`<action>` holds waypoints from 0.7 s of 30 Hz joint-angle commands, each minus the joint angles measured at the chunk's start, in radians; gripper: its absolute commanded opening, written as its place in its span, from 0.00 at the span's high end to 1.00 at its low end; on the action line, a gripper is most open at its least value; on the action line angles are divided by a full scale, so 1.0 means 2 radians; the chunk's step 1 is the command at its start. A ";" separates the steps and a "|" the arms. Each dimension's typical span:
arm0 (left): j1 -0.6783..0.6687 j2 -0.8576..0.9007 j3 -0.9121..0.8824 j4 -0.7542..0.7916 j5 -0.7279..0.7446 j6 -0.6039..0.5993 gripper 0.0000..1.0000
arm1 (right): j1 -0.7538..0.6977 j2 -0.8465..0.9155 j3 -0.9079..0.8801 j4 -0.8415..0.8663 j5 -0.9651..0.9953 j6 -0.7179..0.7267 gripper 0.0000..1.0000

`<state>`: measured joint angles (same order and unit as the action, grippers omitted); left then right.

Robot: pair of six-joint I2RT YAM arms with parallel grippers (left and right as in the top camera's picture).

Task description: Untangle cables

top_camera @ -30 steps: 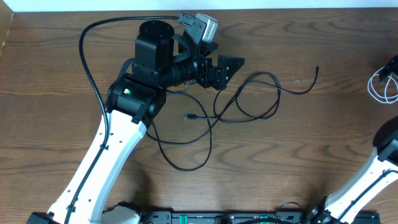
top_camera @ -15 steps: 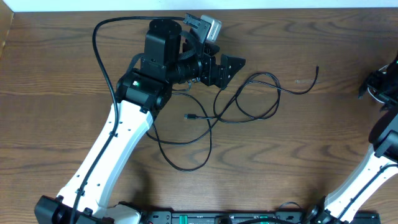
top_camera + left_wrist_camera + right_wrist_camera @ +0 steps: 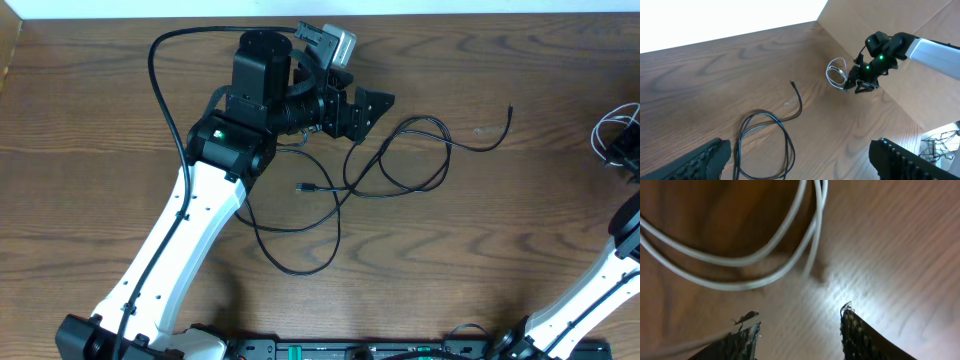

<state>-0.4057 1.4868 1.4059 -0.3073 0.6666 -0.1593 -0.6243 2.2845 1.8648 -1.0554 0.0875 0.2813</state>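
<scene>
Two limp, light cables lie on the table (image 3: 90,120): black cable (image 3: 800,102) mid-table, white cable (image 3: 740,261) far right. Left end effector (image 3: 800,150) gapes empty; right end effector (image 3: 800,325), jaws apart, should pinch one white strand.

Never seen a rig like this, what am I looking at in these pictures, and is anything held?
Two robot arms work at a table, each ending in a two-finger gripper. One picture looks down from above; the others come from cameras on the wrists. A black cable lies in loops mid-table; a white cable sits far right. The left gripper is wide open beside the black loops, holding nothing. The right gripper sits by the white cable, jaws apart, nothing visibly gripped.
</scene>
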 commanded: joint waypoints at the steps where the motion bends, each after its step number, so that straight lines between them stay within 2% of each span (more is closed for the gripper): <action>1: 0.003 0.002 0.008 0.001 -0.003 0.003 0.07 | 0.002 0.005 -0.012 0.022 0.007 0.005 0.50; 13: 0.003 0.002 0.008 0.001 -0.003 0.003 0.07 | 0.019 0.055 -0.019 0.109 -0.008 0.009 0.49; 21: 0.003 0.002 0.008 0.000 -0.020 0.003 0.07 | 0.021 0.094 -0.019 0.242 -0.055 0.027 0.48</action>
<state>-0.4057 1.4868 1.4059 -0.3077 0.6617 -0.1589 -0.5915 2.3714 1.8496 -0.6266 0.0593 0.2897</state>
